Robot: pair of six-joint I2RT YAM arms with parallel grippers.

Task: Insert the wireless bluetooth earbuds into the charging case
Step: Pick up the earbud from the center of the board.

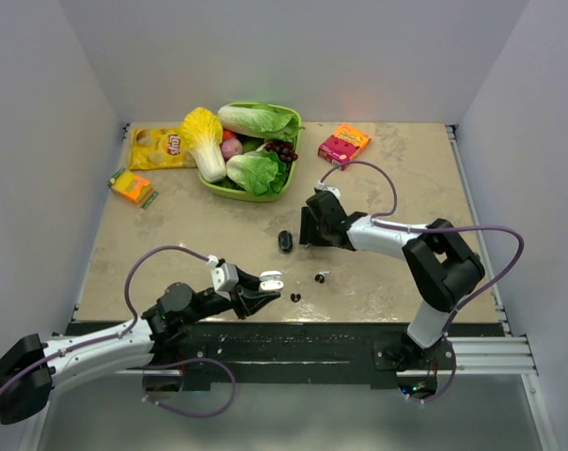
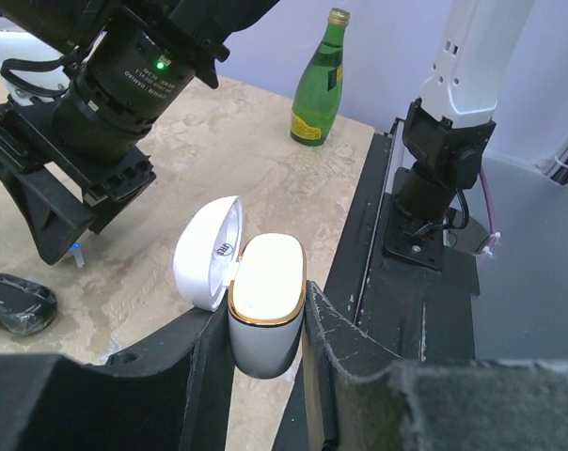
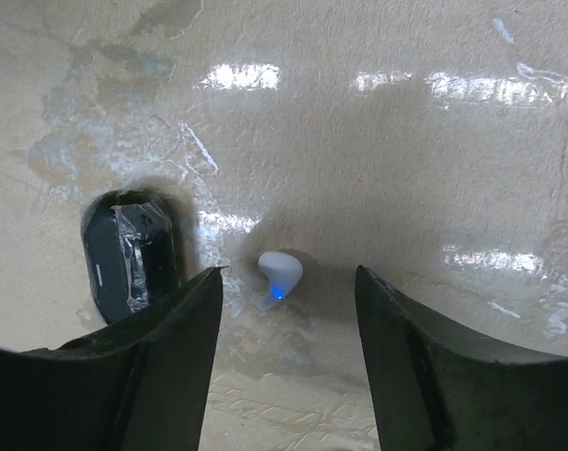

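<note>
Top external view, nearest the robot: the left gripper (image 1: 261,286) reaches in from the near left and holds the charging case (image 1: 271,278) close to the near edge of the table (image 1: 171,235). Left wrist view shows its fingers (image 2: 199,376) pressed against both sides of the white case body, with the hinged lid (image 2: 207,252) swung open to the left. Glare washes out the case's open top, so I cannot tell whether anything sits inside.

Just right of the case, a tiny dark earbud (image 1: 294,298) lies loose on the table. A second earbud (image 1: 321,277) lies a little farther and to the right, apart from the first. Farther still, a black oval object (image 1: 285,241) lies beside the right gripper (image 1: 314,230), which points down at the table. Right wrist view shows that gripper's fingers (image 3: 162,357) spread wide and holding nothing. A small white piece (image 3: 279,272) lit blue lies between them; what it is I cannot tell.

At the far side sit a green basket (image 1: 235,194) of vegetables and a yellow chips bag (image 1: 157,147).

By my judgement the case is open and ready, but both dark buds lie outside it, so insertion is not yet done.
</note>
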